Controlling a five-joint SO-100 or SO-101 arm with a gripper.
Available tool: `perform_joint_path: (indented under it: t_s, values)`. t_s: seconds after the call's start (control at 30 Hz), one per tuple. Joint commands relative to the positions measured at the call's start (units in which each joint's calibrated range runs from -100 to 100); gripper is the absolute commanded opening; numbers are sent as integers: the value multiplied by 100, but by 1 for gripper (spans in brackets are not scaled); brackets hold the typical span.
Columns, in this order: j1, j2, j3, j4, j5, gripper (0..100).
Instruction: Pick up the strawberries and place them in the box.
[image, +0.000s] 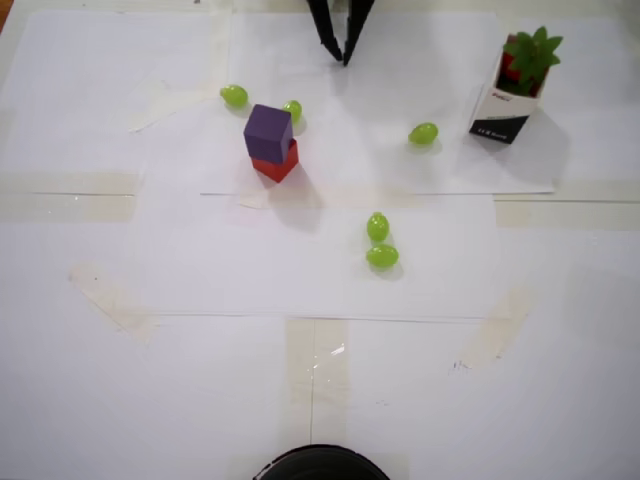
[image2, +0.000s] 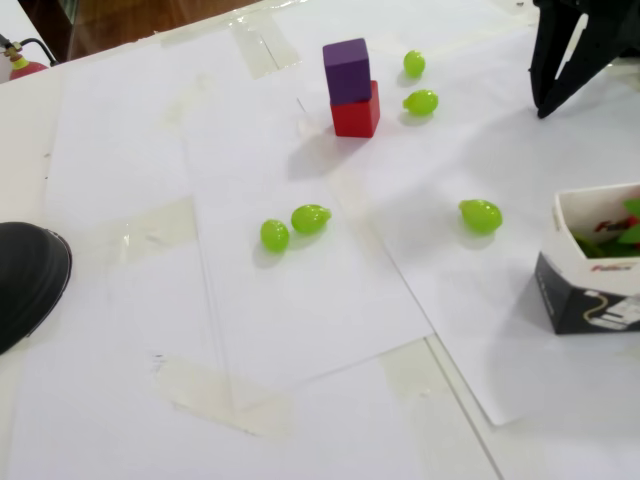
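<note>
The white box (image: 497, 112) with a black base stands at the top right of the overhead view and at the right edge of the fixed view (image2: 590, 290). The strawberries (image: 528, 52) lie inside it; their spiky green tops and a bit of red show above the rim, and in the fixed view (image2: 628, 234) only leaf tips peek out. My gripper (image: 342, 58) hangs at the top centre of the overhead view, well left of the box. Its black fingers meet at the tips, shut with nothing held. In the fixed view the gripper (image2: 541, 110) sits at the top right.
A purple cube (image: 268, 131) is stacked on a red cube (image: 277, 163) left of centre. Several green grapes lie about: two by the cubes (image: 234, 96), one near the box (image: 423, 133), a pair mid-table (image: 379, 242). A black round object (image2: 25, 280) sits at the near edge.
</note>
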Motion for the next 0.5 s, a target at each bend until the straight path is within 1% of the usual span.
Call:
perform_joint_path:
  t_s: [0.0, 0.23, 0.47]
  values:
    - [49, 14, 0, 117, 0, 0]
    - [49, 14, 0, 174, 0, 0]
    - [57, 14, 0, -161, 0, 0]
